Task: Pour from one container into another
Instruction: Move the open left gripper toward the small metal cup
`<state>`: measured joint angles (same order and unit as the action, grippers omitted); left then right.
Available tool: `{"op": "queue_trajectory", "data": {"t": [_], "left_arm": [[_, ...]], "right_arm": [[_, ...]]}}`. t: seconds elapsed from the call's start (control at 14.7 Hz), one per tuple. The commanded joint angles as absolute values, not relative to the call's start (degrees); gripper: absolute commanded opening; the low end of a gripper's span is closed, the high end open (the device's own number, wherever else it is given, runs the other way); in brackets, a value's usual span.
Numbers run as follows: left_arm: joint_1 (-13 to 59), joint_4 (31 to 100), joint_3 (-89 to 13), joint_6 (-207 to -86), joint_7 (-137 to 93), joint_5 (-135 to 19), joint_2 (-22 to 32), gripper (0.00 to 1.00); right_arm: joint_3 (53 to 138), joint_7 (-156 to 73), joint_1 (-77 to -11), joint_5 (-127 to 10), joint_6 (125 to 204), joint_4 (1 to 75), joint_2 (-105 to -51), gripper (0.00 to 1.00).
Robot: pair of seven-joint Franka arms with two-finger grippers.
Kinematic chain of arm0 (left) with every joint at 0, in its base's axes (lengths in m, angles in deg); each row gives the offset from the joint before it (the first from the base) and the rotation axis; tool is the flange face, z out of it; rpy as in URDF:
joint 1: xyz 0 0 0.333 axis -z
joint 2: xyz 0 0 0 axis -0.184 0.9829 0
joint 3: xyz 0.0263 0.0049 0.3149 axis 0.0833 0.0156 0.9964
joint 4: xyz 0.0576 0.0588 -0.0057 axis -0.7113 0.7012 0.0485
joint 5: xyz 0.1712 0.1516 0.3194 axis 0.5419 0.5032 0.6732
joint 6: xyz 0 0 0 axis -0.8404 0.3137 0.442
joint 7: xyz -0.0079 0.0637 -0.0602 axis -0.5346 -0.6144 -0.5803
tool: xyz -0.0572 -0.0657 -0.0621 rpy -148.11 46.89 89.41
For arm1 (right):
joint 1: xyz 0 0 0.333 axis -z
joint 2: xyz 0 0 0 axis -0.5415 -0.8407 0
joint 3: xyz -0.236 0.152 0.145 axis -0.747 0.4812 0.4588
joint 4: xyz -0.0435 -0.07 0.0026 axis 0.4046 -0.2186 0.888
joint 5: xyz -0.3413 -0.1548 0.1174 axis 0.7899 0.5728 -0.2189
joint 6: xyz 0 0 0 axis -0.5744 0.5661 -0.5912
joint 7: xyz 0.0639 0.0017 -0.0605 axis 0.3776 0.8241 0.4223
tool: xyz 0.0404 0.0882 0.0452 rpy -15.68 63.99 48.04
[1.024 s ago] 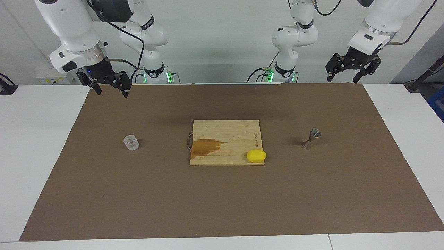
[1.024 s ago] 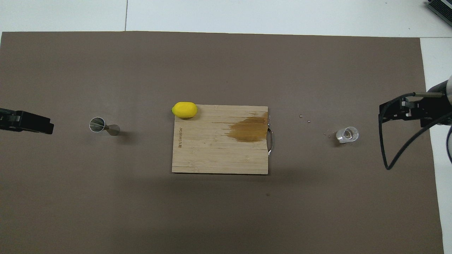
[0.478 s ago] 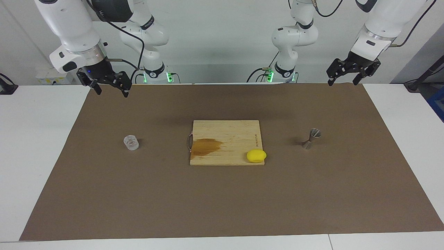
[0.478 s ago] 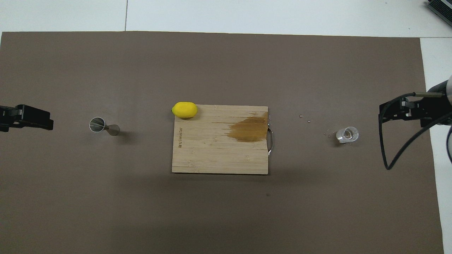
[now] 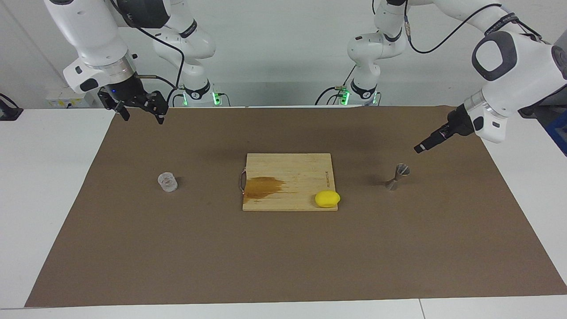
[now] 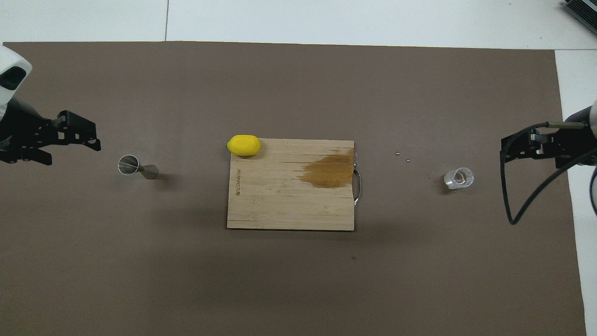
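Nothing is poured yet: the glass (image 5: 167, 182) and jigger (image 5: 397, 176) stand untouched, both the left gripper (image 6: 70, 143) and right gripper (image 5: 141, 113) spread and empty

Bright even overhead light, soft faint shadows on brown mat (image 5: 283, 248), sharp focus throughout

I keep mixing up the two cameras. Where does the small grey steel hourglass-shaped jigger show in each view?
Facing view: the small grey steel hourglass-shaped jigger stands right of centre, on the brown mat.
Overhead view: the jigger appears at the left, on the same mat.
Shared landmark: the rectangular wooden cutting board with the yellow lemon at its jigger-side corner.
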<state>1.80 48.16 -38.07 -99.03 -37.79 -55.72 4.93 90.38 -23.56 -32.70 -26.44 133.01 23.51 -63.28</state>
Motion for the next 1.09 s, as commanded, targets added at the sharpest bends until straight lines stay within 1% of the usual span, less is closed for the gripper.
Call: {"op": "queue_trajectory", "data": {"t": [0.0,0.2,0.34,0.55,0.68,0.96,1.02], "left_arm": [[-2.39,59.59,-38.33,-106.38,-45.83,-66.57,0.52,1.0],[-5.21,70.24,-38.33,-114.2,-48.11,-75.9,-2.39,1.0],[-7.23,73.25,-38.33,-116.07,-53.38,-82.49,-1.88,1.0],[-8.73,79.04,-38.42,-118.09,-54.98,-90.84,-2.13,1.0],[-8.73,81.59,-38.42,-118.88,-59.08,-95.33,-2.22,1.0],[-8.56,81.78,-38.51,-121.08,-66.04,-100.79,1.72,1.0],[-8.47,81.87,-38.51,-121.17,-66.23,-101.32,1.99,1.0]], "right_arm": [[90.7,-23.09,-32.26,-25.93,133.54,24.25,-62.86,1.0],[90.7,-23.09,-32.26,-25.93,133.54,24.25,-62.86,1.0],[90.7,-23.09,-32.26,-25.93,133.54,24.25,-62.86,1.0],[90.7,-23.09,-32.26,-25.93,133.54,24.25,-62.78,1.0],[90.7,-23.09,-32.26,-25.93,133.54,24.25,-62.86,1.0],[90.7,-23.09,-32.26,-25.93,133.54,24.25,-62.86,1.0],[90.7,-23.09,-32.26,-25.93,133.54,24.25,-62.86,1.0]]}}
